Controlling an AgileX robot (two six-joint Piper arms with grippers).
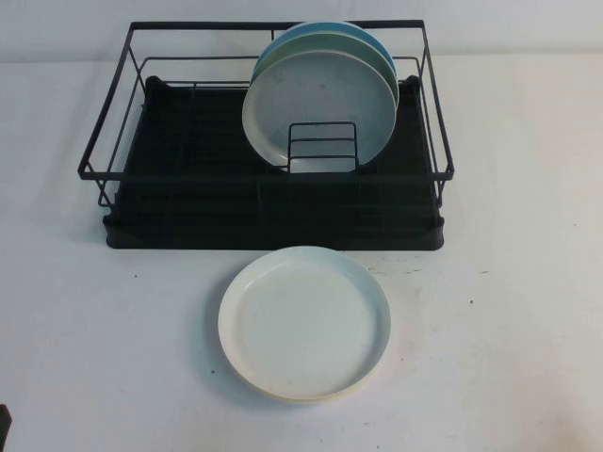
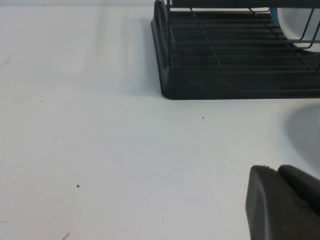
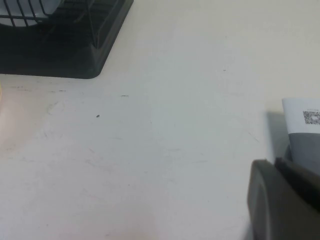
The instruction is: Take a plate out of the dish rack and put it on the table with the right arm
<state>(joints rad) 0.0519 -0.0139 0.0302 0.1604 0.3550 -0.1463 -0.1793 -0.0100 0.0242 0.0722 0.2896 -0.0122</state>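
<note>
The pale grey plate [image 1: 316, 108] stands on edge in the black wire dish rack [image 1: 188, 188], frontmost of three plates, behind the small wire divider loop [image 1: 322, 148]. A sliver of it shows in the left wrist view [image 2: 295, 22]. Neither arm reaches into the high view. My right gripper [image 3: 275, 162] hovers low over the white table [image 1: 509, 282], to the right of the rack's front corner [image 3: 75, 60], fingers together and empty. My left gripper [image 2: 277, 172] hovers low over the table near the rack's left front corner [image 2: 200, 85], also shut and empty.
A mint-green plate [image 1: 377, 52] and a blue plate [image 1: 316, 30] stand behind the grey one. A cream-white plate [image 1: 304, 323] lies flat on the table in front of the rack. A white tag with a QR code [image 3: 306, 116] sits beside the right gripper.
</note>
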